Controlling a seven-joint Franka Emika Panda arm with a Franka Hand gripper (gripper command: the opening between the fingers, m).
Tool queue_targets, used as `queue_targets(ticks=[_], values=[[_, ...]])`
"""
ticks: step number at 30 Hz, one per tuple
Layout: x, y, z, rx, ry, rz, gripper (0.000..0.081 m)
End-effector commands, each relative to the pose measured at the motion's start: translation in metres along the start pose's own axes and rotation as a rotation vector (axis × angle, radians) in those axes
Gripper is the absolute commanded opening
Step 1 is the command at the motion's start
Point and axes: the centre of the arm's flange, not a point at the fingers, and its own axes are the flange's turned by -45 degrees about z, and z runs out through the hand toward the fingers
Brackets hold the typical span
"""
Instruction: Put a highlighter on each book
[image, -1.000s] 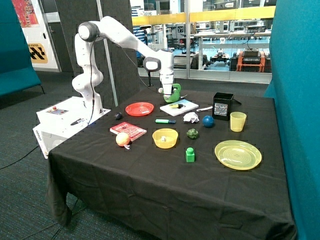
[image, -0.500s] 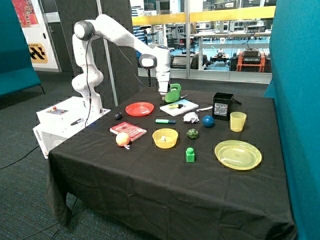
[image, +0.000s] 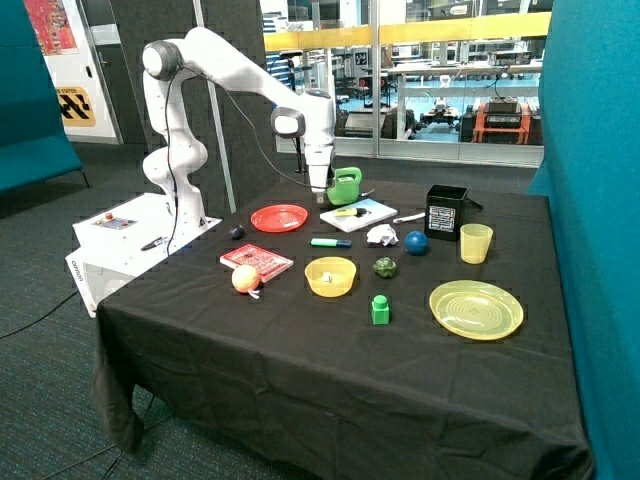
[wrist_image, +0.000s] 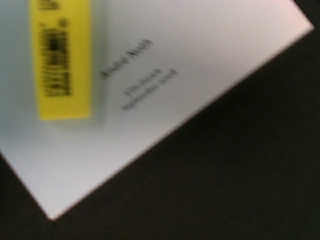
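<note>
A white book (image: 365, 215) lies at the back of the table with a yellow highlighter (image: 349, 211) on it. The wrist view shows that yellow highlighter (wrist_image: 62, 60) lying flat on the white book (wrist_image: 200, 65), near a corner. A green highlighter (image: 330, 242) lies on the black cloth in front of the white book. The red book (image: 262, 259) lies near the front with nothing on its cover; an orange ball (image: 246, 278) sits at its near edge. My gripper (image: 321, 195) hangs above the white book's edge, on the red plate's side, holding nothing that I can see.
A red plate (image: 279, 217) lies beside the white book and a green jug (image: 345, 186) stands behind it. Also on the table are a yellow bowl (image: 330, 275), crumpled paper (image: 381, 235), a blue ball (image: 416, 242), a black box (image: 445, 211), a yellow cup (image: 476, 242), a yellow plate (image: 476, 308) and a green block (image: 380, 309).
My gripper has moved toward the red plate, uncovering the green jug. The yellow highlighter stays on the white book.
</note>
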Motion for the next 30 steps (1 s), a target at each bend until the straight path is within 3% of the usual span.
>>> queue_targets(ticks=[1, 14, 16, 25, 28, 30], values=[[-0.017, 0.043, 0.000, -0.0005, -0.0012, 0.057, 0.0587], [-0.032, 0.077, 0.005, -0.0005, -0.0012, 0.098, 0.0570], [-0.032, 0.082, 0.005, -0.0005, -0.0012, 0.100, 0.0542], [-0.031, 0.103, 0.009, -0.0005, -0.0012, 0.132, 0.0551], [-0.031, 0.110, 0.013, -0.0005, -0.0012, 0.154, 0.0508], [-0.030, 0.114, 0.017, -0.0005, -0.0012, 0.164, 0.0530]])
